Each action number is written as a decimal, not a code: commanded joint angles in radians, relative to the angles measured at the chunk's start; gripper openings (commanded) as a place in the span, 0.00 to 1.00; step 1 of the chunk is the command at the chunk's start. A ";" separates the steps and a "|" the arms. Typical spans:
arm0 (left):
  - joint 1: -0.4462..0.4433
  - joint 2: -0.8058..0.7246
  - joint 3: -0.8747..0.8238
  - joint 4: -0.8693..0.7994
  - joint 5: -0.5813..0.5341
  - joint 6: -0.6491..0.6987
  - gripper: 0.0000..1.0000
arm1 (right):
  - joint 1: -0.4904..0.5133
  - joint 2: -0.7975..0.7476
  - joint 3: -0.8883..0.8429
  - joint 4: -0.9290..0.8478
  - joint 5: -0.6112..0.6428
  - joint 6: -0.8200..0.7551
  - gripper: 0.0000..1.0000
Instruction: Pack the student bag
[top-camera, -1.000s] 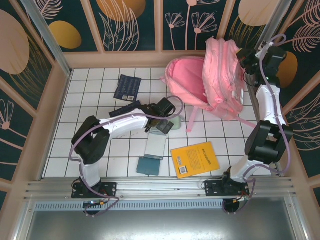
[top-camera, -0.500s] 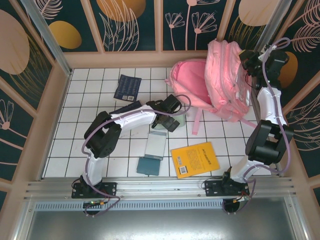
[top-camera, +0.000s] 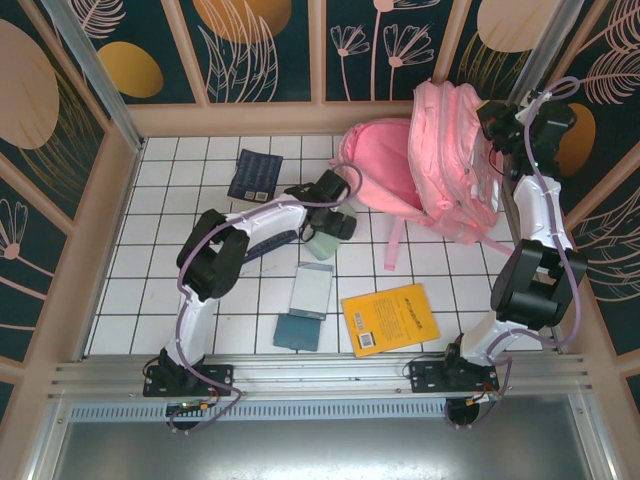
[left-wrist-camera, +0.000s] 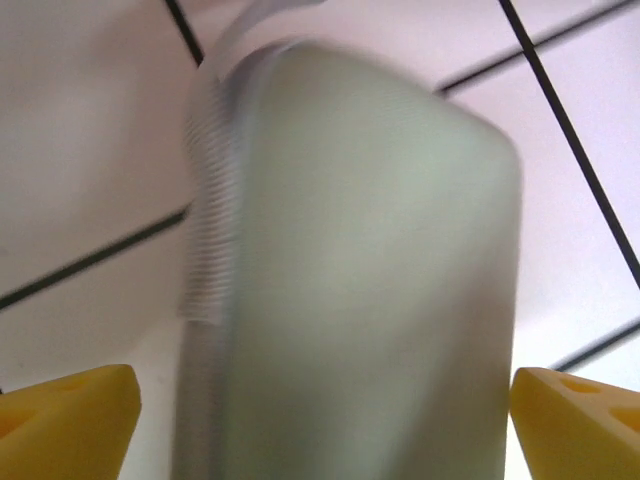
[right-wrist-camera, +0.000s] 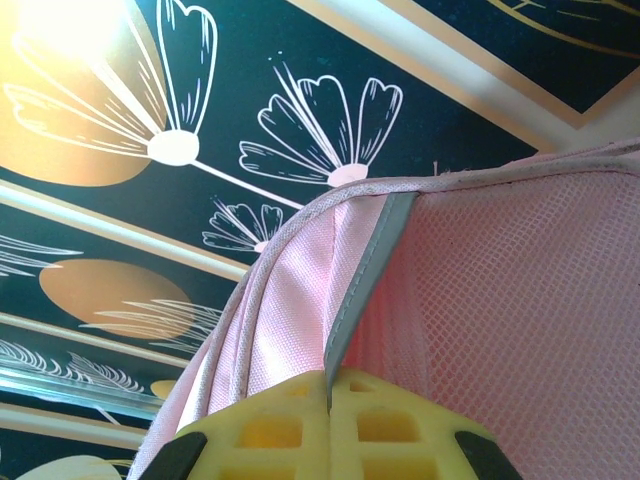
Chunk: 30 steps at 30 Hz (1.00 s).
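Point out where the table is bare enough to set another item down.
Bare tiles: the strip between the left wall and left arm; also between yellow book, student bag and right arm. Crowded: the middle, around green pouch and grey notebook.

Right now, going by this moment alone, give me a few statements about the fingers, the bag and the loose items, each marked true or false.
1. The right fingers are shut on an edge of the student bag. True.
2. The left fingers grip the yellow book. False: they stand open on either side of a pale green case; the book lies apart on the tiles, nearer the arms' bases.
3. The student bag's main compartment is open. True: its pink inside shows in the top view.
4. The dark blue booklet is inside the bag. False: it lies on the white tiles, to the bag's left.
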 joint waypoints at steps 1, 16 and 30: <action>0.012 -0.025 -0.035 0.073 0.107 -0.121 0.88 | -0.002 -0.026 0.002 0.128 -0.007 0.008 0.00; 0.012 -0.065 0.034 -0.031 0.048 -0.132 0.99 | 0.013 -0.032 -0.012 0.130 -0.003 0.002 0.00; -0.061 0.061 0.234 -0.321 -0.114 -0.071 0.99 | 0.021 -0.031 -0.018 0.125 0.000 -0.001 0.00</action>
